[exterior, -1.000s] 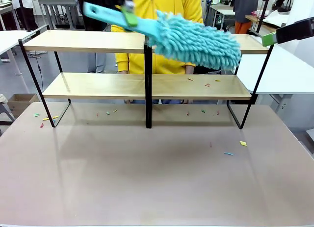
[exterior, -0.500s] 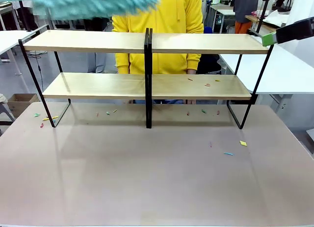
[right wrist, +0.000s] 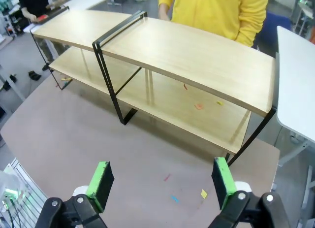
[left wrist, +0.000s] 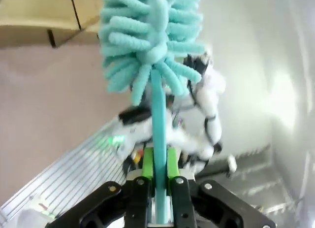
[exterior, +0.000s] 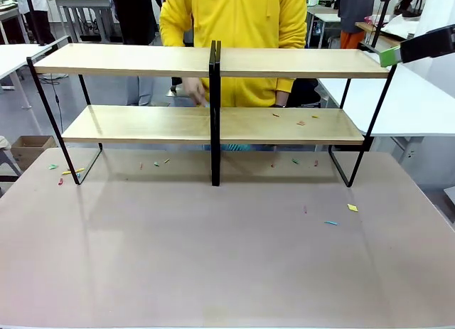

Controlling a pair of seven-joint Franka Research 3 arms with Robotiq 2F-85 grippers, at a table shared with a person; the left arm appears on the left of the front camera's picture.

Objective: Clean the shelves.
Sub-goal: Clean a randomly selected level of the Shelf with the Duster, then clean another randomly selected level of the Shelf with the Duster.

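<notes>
With my left gripper (left wrist: 158,164) clamped on the handle of the teal duster (left wrist: 150,36), my right gripper (right wrist: 161,181) spread wide and empty, and the shelves (exterior: 284,126) standing at 12 o'clock, I judge dusting is under way, and next I must lower it onto the scraps (exterior: 301,122) at 2 o'clock on the lower board.

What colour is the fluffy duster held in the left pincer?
Turquoise throughout, head and handle; the duster shows best in the left wrist view.

Robotics lab, open-plan. Evidence: white worktable (right wrist: 295,70) beside the right gripper (right wrist: 161,181), further benches (exterior: 82,1) well beyond it, cardboard box (exterior: 28,150) on the grey floor (exterior: 18,116).
</notes>
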